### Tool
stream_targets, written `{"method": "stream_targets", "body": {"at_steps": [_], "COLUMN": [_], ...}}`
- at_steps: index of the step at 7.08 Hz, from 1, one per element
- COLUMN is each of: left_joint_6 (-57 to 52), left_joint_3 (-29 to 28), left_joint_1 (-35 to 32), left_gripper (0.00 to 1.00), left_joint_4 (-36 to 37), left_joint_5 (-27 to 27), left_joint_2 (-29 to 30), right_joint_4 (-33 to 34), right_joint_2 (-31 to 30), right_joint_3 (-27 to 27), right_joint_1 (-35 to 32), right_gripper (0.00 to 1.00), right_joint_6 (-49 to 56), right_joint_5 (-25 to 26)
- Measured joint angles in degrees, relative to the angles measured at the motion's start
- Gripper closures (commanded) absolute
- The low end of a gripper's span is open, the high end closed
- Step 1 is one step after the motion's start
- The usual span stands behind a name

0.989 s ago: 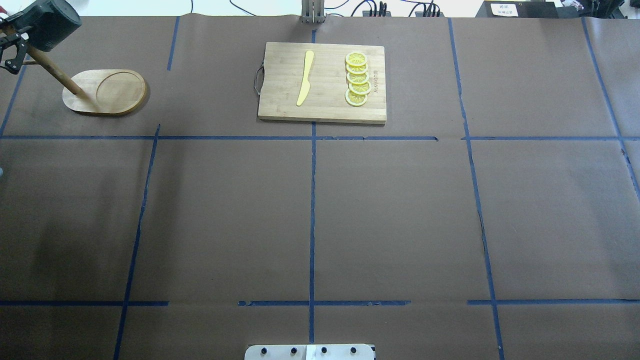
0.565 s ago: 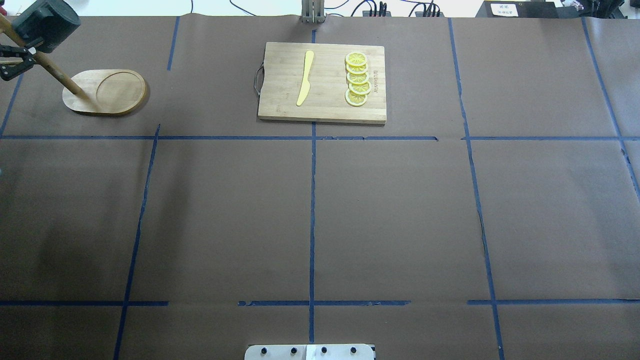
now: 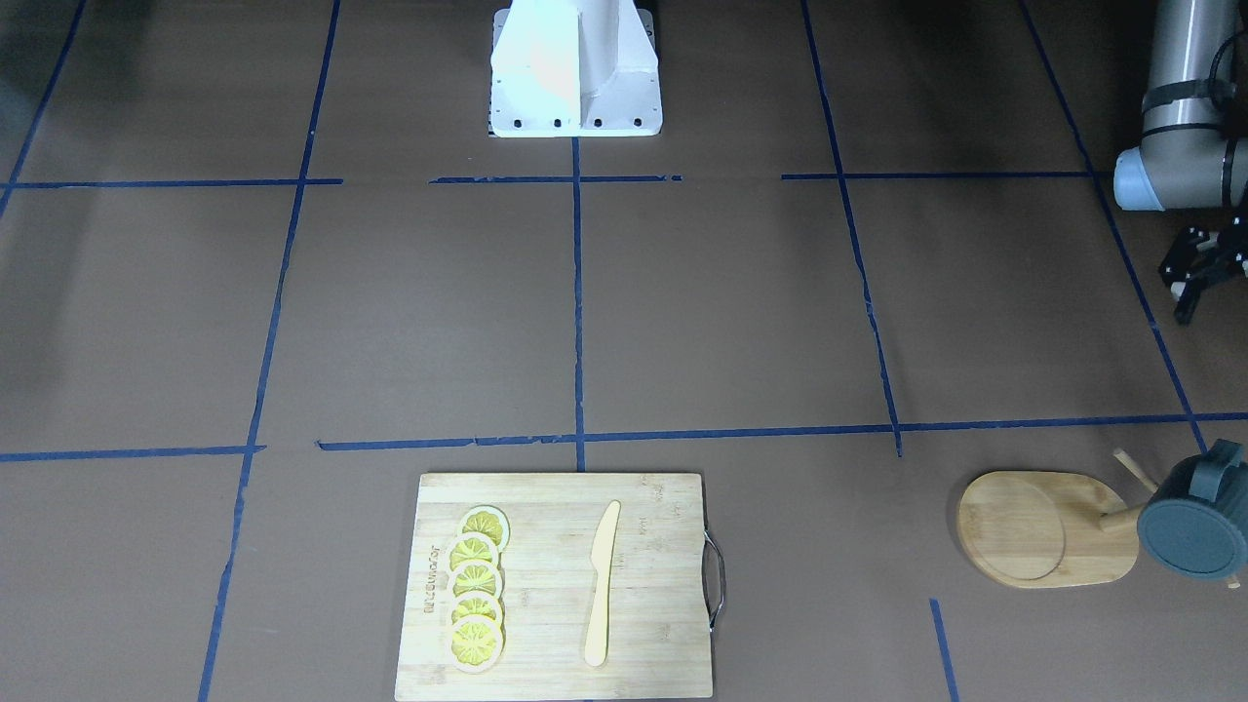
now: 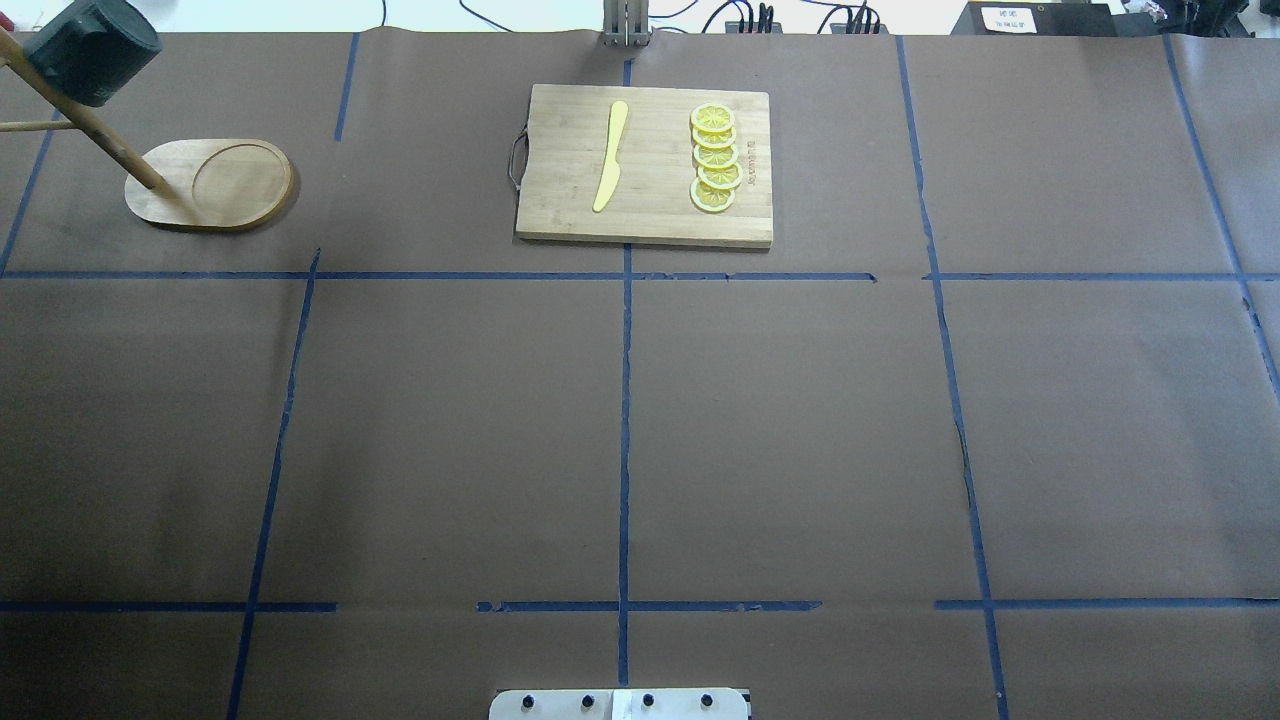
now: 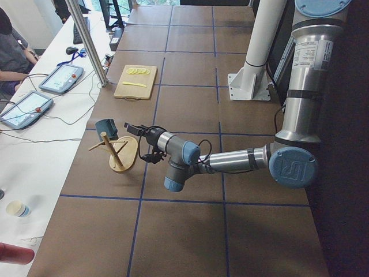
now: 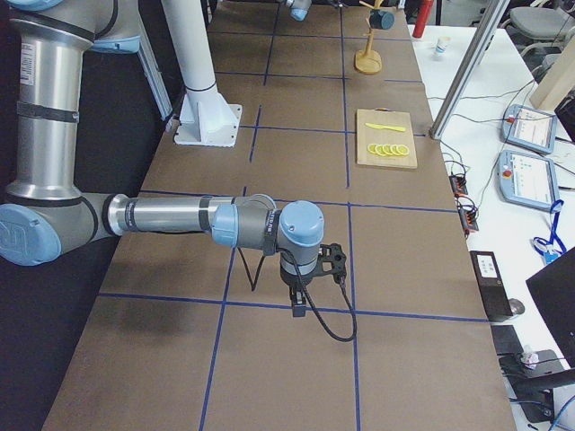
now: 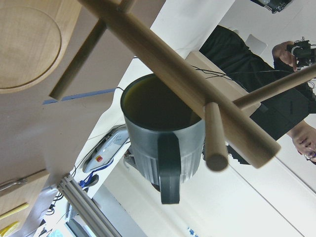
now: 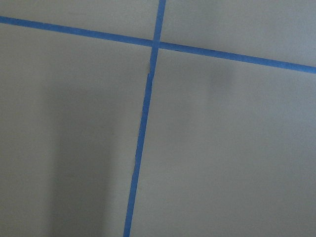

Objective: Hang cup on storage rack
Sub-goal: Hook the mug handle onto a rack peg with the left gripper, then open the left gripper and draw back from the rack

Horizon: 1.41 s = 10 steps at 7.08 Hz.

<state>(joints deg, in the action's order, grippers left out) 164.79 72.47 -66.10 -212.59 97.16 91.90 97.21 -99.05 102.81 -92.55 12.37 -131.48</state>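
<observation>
The black two-finger left gripper (image 3: 1201, 278) has pulled away from the light bamboo storage rack with its oval base, pole and thin pegs (image 4: 215, 185). It no longer shows from above.

From above, the dark blue-grey ribbed cup (image 4: 90, 50) hangs high on the rack, at the far left of the brown table (image 4: 640, 420).

From the front, the cup's flat round bottom faces the camera. The left gripper is well apart from it, nearer the robot, with its fingers spread and holding nothing.

From the left end, that gripper is near the rack and not touching it.

From the right end, the black right gripper (image 6: 295, 291) hangs over the table, far from the rack. I cannot tell if it is open or closed.

The left wrist camera looks across at the cup. Its mouth is against the pole and its handle faces the camera. I cannot tell which peg holds it.

The right wrist camera shows only table and blue tape lines (image 8: 148, 123).
</observation>
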Motion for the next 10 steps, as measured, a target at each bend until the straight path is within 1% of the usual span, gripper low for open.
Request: {"method": "stream_targets", "body": {"at_steps": [2, 3, 4, 6, 7, 9, 10], "left_joint_6": [-20.3, -30.6, -43.4, -71.1, -85.3, -110.8, -122.9], "left_joint_3": [0.7, 1.1, 1.6, 1.9, 2.0, 2.0, 2.1], "left_joint_1": [0.2, 0.2, 0.1, -1.2, -2.6, -4.8, -6.7], "left_gripper": [0.0, 0.0, 0.0, 0.0, 0.0, 0.0, 0.0], "left_joint_4": [-4.3, -4.6, -2.9, 5.2, 9.9, 19.6, 26.0], "left_joint_5": [0.1, 1.3, 5.2, 14.9, 17.6, 20.1, 20.7], "left_joint_2": [-1.1, -1.0, -1.0, -1.0, -1.0, -1.2, -1.2], "right_joint_4": [0.0, 0.0, 0.0, 0.0, 0.0, -0.1, -0.1], "right_joint_2": [0.1, 0.3, 0.4, 0.4, 0.4, 0.4, 0.4], "right_joint_3": [-0.5, -0.9, -1.2, -1.6, -1.8, -2.2, -2.2], "right_joint_1": [0.0, 0.1, 0.1, 0.1, 0.1, 0.1, 0.1], "right_gripper": [0.0, 0.0, 0.0, 0.0, 0.0, 0.0, 0.0], "right_joint_6": [-0.1, -0.1, -0.1, -0.1, -0.1, -0.1, -0.1], "right_joint_5": [0.0, -0.1, -0.1, -0.1, -0.1, -0.1, -0.1]}}
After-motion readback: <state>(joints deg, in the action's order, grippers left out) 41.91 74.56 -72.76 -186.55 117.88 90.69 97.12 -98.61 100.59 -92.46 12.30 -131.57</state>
